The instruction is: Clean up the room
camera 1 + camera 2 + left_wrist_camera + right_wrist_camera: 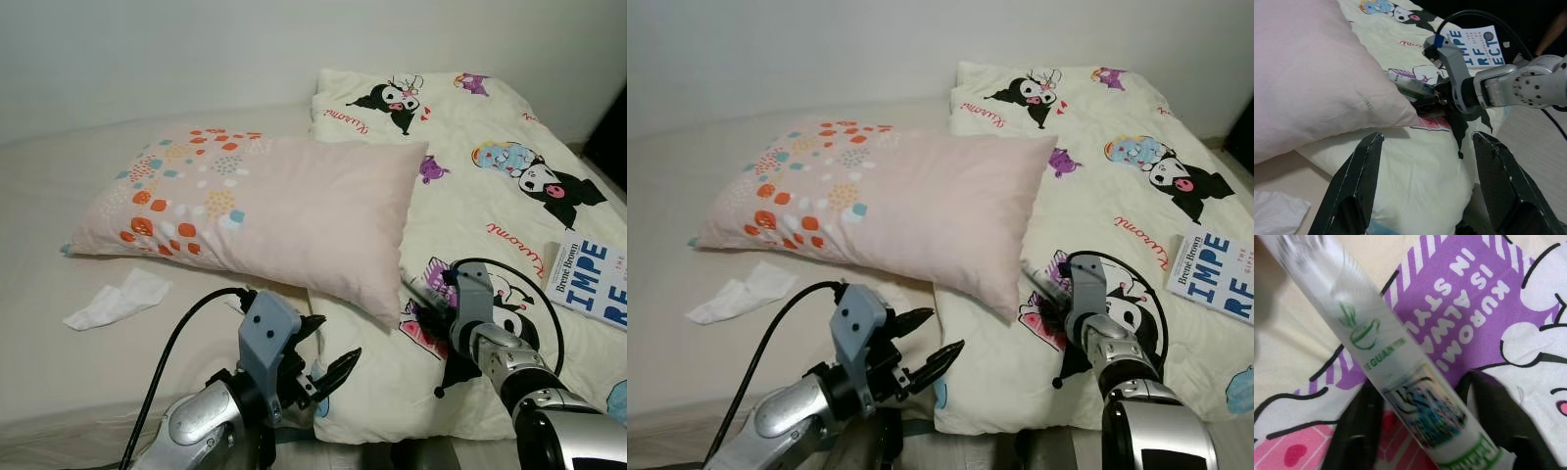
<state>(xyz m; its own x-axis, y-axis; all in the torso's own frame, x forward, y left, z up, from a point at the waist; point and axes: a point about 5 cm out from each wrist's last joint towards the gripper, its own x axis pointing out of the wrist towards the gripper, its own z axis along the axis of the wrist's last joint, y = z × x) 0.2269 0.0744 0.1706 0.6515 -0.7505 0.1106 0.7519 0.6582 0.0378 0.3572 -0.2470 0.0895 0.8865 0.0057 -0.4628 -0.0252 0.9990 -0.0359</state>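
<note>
1. Right gripper (1054, 311): fingers spread either side of tube (1400, 382) on quilt (490, 196), not yet closed.
2. Left gripper (1425, 188): wide open, empty.
3. Left to do, prob.: tissues (118, 300), book (593, 276).

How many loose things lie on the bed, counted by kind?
Pillow: 1
Tissue: 2
Book: 1
Tea packet: 1, between the open fingers of the right gripper
Total: 5
</note>
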